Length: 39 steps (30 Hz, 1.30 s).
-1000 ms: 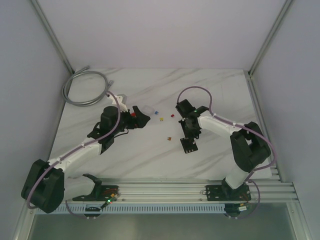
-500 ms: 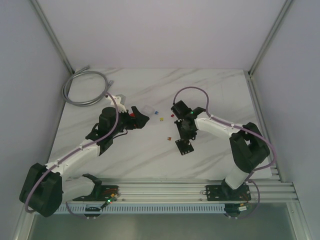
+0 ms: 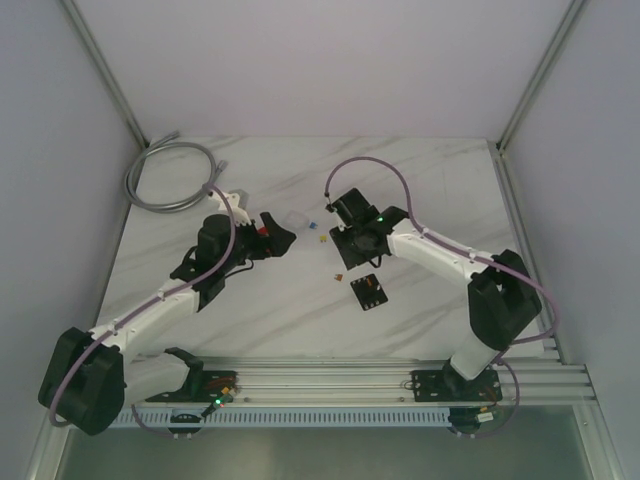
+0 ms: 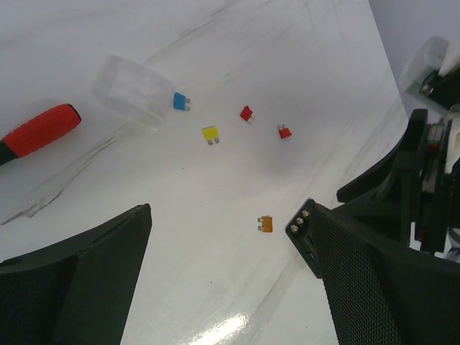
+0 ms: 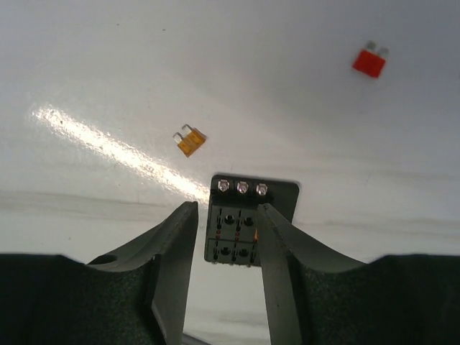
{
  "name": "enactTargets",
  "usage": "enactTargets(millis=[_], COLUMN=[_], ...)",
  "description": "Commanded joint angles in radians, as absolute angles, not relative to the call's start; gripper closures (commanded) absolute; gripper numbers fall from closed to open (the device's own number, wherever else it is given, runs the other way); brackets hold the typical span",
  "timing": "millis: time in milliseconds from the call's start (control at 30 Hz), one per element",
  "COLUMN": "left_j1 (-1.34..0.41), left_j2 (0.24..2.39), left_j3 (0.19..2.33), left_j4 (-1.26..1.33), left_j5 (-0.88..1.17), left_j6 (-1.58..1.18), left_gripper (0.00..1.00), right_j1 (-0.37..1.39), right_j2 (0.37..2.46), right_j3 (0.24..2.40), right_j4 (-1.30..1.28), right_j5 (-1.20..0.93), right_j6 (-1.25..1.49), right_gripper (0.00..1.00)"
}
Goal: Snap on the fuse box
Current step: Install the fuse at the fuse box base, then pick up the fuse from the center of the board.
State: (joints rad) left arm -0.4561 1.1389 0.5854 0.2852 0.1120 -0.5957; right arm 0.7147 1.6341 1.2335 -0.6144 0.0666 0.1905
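The fuse box [image 3: 368, 291] lies flat on the white marbled counter [image 3: 440, 180], roughly midway between the left and right edges and nearer the near edge than the far one. The right gripper [image 5: 223, 210] hangs over it with its fingers parted; in the right wrist view the box shows in the gap between them, three screw heads along its far side. In the top view the box sits just nearward of that gripper and looks free of it. An orange fuse [image 5: 190, 141] rests just beyond the box and a red fuse [image 5: 369, 62] farther off. The left gripper [image 4: 226, 215] is spread wide and holds nothing. Ahead of it lie a clear square cover [image 4: 133, 90], a red-handled tool [image 4: 39, 129], a blue fuse [image 4: 180, 101] touching the cover, and a yellow fuse [image 4: 210, 134].
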Motion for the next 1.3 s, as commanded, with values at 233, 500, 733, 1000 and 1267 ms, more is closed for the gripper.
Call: enactTargets(millis=[233,500,733,1000,1267], left_j1=[-0.331,-0.255,-0.241,-0.224,-0.223], left_j2=[1.19,1.194,1.192,1.184,1.185], left_j3=[0.531,0.48,0.476,0.465,0.466], left_j4=[0.288,0.34,0.343,0.343,0.344], left_j5=[0.166,0.222,0.225,0.223,0.23], left_j6=[-0.708,-0.753,-0.76,-0.769,-0.77], left_gripper=[0.0,0.0,0.0,0.0,0.0], right_j1=[0.755,0.761,0.761,0.762,0.767], right_j2=[1.757,1.787,1.827,1.86,1.869], right_j3=[1.244,1.192,1.178,1.174,1.163], right_j4=[-0.489,-0.41,-0.409,-0.406,-0.411], right_j5=[-0.061,-0.123,-0.148,-0.142,-0.146], right_j6=[-0.139,-0.252,-0.274,-0.275,-0.272], right_gripper=[0.49,0.47,0.48,0.5,0.56])
